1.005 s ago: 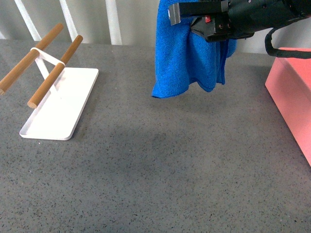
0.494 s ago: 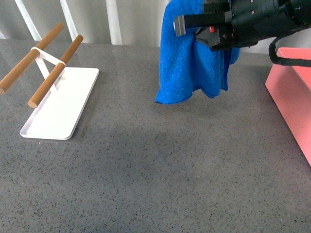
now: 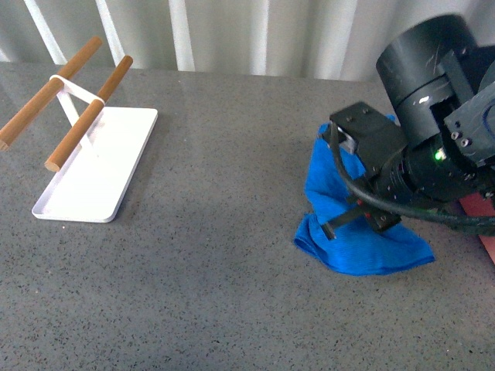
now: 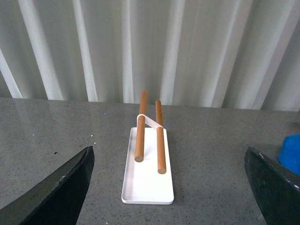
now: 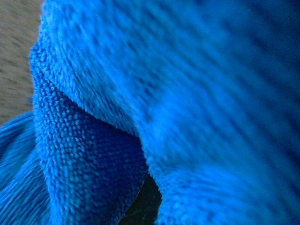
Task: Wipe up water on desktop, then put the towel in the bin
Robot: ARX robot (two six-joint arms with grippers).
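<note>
The blue towel (image 3: 360, 247) lies bunched on the dark speckled desktop (image 3: 216, 270) at the right. My right gripper (image 3: 360, 220) points down into the towel and is shut on it, its fingertips buried in the cloth. Blue towel pile (image 5: 187, 93) fills the right wrist view, with a strip of desktop (image 5: 16, 56) at one corner. Only a pink sliver of the bin (image 3: 486, 224) shows at the right edge, behind the right arm. My left gripper (image 4: 168, 152) hangs open above the desktop with nothing between its fingers (image 4: 61, 192); the towel (image 4: 291, 152) peeks in at its view's edge.
A flat white tray (image 3: 97, 166) with two wooden rods (image 3: 85, 116) stands at the back left. White vertical slats (image 3: 182, 35) run behind the desktop's far edge. Bare desktop lies between the tray and the towel.
My right arm has come down and toward the right front, bringing the towel from hanging in the air at the back onto the desktop, where it now lies crumpled.
</note>
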